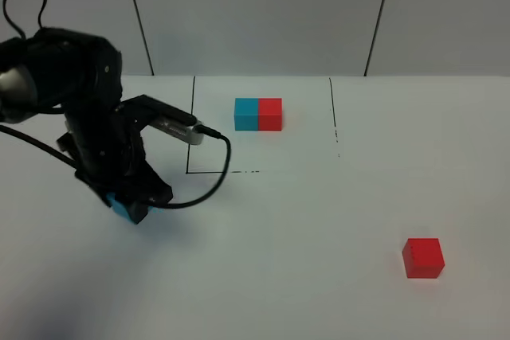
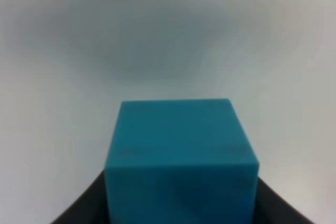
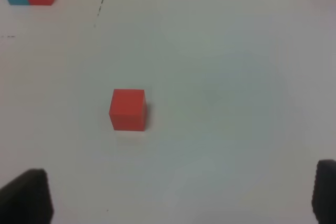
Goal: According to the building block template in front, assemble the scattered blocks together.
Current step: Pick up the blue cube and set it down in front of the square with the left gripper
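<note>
Looking from the high camera, we see our left gripper (image 1: 130, 203) clamped shut on the matte cyan-blue cube (image 1: 122, 209) at the left of the white table (image 1: 279, 228). Only its wrist view shows our right gripper (image 3: 176, 198), gaping wide and empty, the matte red cube (image 3: 127, 109) lying apart from it. The joined cyan-and-red template bar (image 1: 258, 114) sits at the far middle.

White table (image 1: 319, 292), cyan-red bar (image 1: 258, 114), red cube (image 1: 423, 257), cyan cube (image 1: 123, 209) perhaps touching it

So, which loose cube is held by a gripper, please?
The cyan cube, shut in the left gripper; the red cube lies untouched.
</note>
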`<action>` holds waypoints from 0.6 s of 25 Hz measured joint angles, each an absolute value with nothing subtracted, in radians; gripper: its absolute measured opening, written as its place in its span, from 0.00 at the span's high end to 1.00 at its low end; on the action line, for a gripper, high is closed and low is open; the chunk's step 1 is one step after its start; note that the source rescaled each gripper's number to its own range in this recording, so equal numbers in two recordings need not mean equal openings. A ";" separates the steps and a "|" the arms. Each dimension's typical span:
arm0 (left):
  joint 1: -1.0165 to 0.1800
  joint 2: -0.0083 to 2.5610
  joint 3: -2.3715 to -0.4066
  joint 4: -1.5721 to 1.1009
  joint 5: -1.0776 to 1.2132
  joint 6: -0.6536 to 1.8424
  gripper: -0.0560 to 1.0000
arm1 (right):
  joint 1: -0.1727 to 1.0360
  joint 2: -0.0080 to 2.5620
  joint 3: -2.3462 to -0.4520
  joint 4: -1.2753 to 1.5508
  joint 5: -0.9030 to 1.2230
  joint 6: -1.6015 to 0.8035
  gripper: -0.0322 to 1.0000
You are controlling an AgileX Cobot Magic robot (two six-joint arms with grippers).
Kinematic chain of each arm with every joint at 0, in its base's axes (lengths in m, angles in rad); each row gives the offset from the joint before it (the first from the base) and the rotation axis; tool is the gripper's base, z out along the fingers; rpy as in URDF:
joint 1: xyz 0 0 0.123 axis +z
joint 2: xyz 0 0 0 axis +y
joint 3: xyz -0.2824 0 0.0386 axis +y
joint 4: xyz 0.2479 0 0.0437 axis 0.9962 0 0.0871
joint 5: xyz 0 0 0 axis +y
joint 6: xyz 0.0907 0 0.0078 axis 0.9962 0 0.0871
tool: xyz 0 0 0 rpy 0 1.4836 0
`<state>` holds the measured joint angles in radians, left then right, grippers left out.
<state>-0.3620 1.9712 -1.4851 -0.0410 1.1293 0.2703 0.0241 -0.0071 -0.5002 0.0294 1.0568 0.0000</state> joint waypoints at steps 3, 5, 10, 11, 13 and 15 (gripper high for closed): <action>-0.445 1.974 -1.580 -0.041 1.187 0.569 0.95 | 0.024 -0.007 -0.500 0.029 1.057 0.000 0.00; -0.503 1.987 -1.624 -0.043 1.191 0.738 0.95 | 0.024 -0.007 -0.500 0.029 1.057 0.000 0.00; -0.621 2.078 -1.729 -0.024 1.191 0.914 0.95 | 0.024 -0.007 -0.500 0.029 1.057 0.000 0.00; -0.638 2.103 -1.750 0.000 1.191 0.923 0.95 | 0.024 -0.007 -0.500 0.029 1.057 0.000 0.00; -0.662 2.152 -1.786 0.037 1.191 0.936 0.95 | 0.024 -0.007 -0.500 0.029 1.057 0.000 0.00; -0.678 2.194 -1.815 0.072 1.191 0.946 0.95 | 0.024 -0.007 -0.500 0.029 1.057 0.000 0.00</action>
<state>-0.6781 2.1938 -1.8147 0.0715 1.1910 0.9462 0.0241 -0.0071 -0.5002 0.0294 1.0568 0.0000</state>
